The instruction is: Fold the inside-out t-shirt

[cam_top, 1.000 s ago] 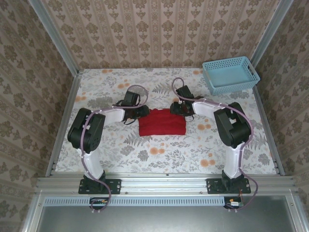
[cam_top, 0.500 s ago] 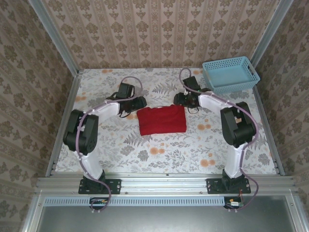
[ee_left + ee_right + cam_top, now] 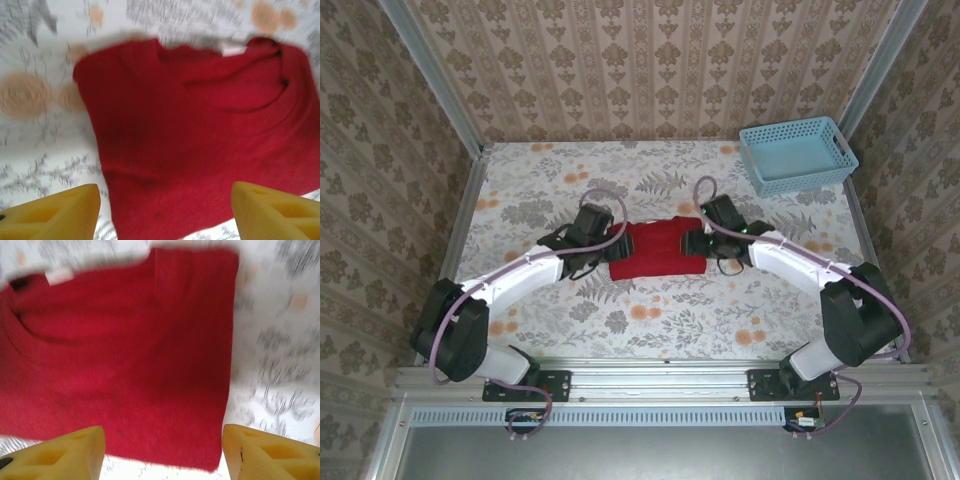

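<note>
**A:** How do the tools stand?

**B:** The left gripper (image 3: 165, 215) has its yellow fingers (image 3: 55, 212) spread wide with nothing held. The right gripper (image 3: 162, 455) is likewise parted and empty.

**A:** And the t-shirt?

**B:** The red t-shirt (image 3: 655, 248) lies as a compact rectangle on the floral table (image 3: 650, 315), with a gripper at each side edge. The wrist views are blurred, but the fingers are above it, not touching it. The blue basket (image 3: 795, 155) sits well apart.
</note>
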